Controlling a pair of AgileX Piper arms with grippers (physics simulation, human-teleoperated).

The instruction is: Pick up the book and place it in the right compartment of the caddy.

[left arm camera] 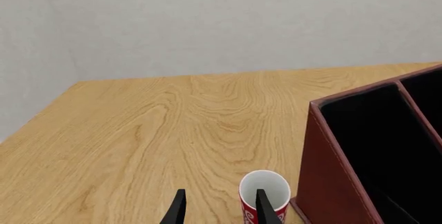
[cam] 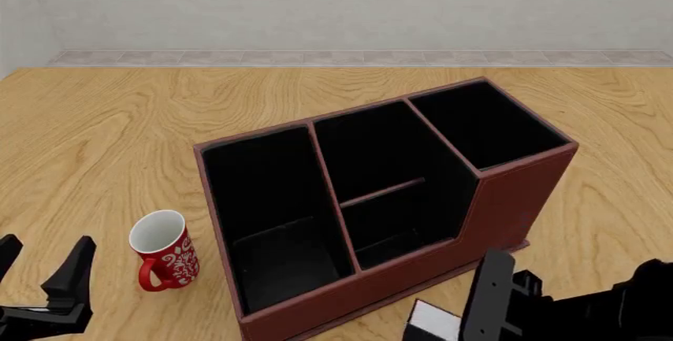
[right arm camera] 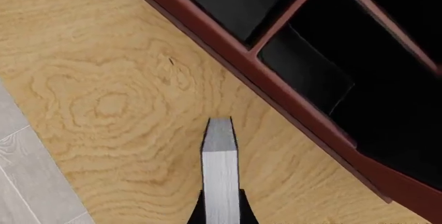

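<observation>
Right gripper [right arm camera: 221,214] is pinching the book [right arm camera: 220,175] by its near end, the 2 black fingers pressed against the covers with the white page edges showing between them in the right wrist view. In the front view the book [cam: 433,319] sits low at the bottom edge of the frame, just in front of the caddy [cam: 421,258], near its front wall and close to the counter [cam: 126,120]; whether it is lifted off the wood I cannot tell. The grip looks short, taking only a small part of the book, so my worry is that a thick hardcover could swing or slide in the fingers once it is raised. The right compartment [cam: 486,123] is the section with the tallest walls, at the stepped-up end and on the far side of the caddy, so the book probably has to rise well above the front wall and the step; a low path would likely knock the caddy or shove it across the counter. The book appears roughly as wide as 1 section, so a tilted or twisted entry could catch on the rim. Left gripper [left arm camera: 219,208] hangs with its fingers spread and nothing between them, just beside the red mug [cam: 165,249], and any stray move there could tip it.
</observation>
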